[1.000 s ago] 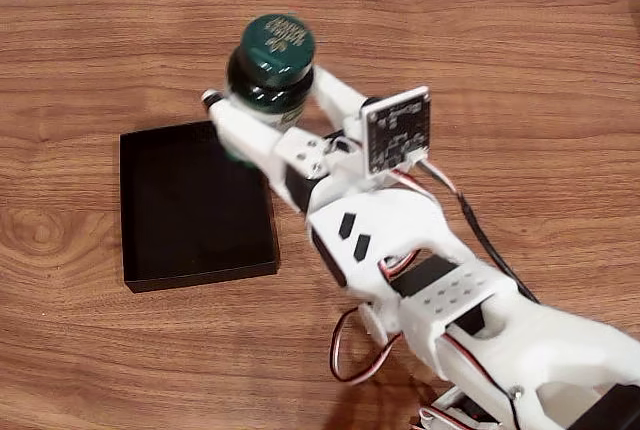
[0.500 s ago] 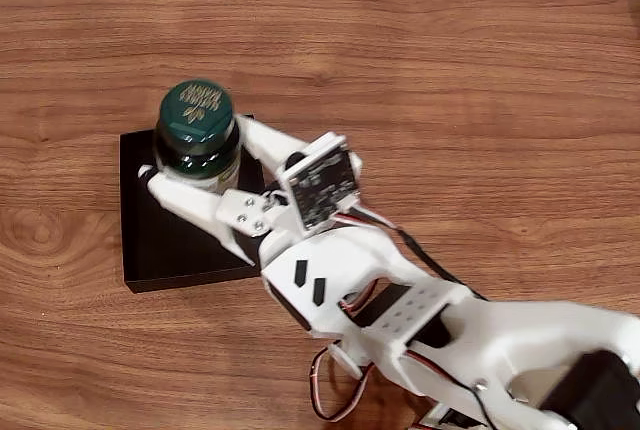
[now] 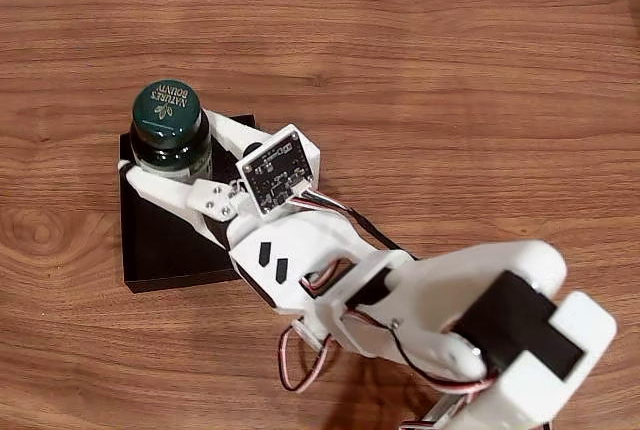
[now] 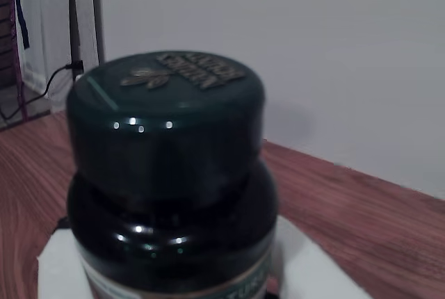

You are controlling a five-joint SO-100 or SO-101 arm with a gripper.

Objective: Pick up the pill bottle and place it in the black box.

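— Carrying entry: your gripper [image 3: 168,175] is clamped around the pill bottle [image 3: 170,133], held upright over the black box's [image 3: 165,250] upper part in the fixed view.
— Next move?
— Lower it, then release inside the walls. Since half a second ago, it shifted slightly left.

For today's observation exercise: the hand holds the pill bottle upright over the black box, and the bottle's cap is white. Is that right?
Not quite: the cap is dark green, as the fixed view shows. The hand does hold the pill bottle upright over the black box.
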